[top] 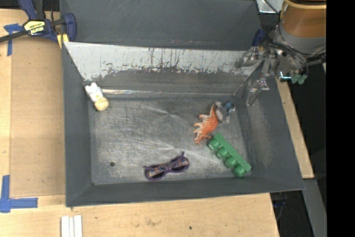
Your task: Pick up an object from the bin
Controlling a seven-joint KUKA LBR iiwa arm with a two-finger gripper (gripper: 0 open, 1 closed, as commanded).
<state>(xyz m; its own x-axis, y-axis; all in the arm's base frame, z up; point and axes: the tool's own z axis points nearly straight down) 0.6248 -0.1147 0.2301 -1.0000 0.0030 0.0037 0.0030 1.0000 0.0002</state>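
Note:
My gripper (258,76) hangs over the bin's right back corner, above the sloping right wall, with nothing seen in it. Nearest to it, down and to its left on the bin floor, lies a small grey and blue thing (225,111). An orange toy animal (204,126) lies against that thing. A green strip of joined blocks (228,156) lies slanted just in front of the orange toy.
Purple sunglasses (166,167) lie near the front wall, in the middle. A small cream and yellow figure (97,97) rests in the back left corner. The arm with its orange cover stands outside the bin's right rim.

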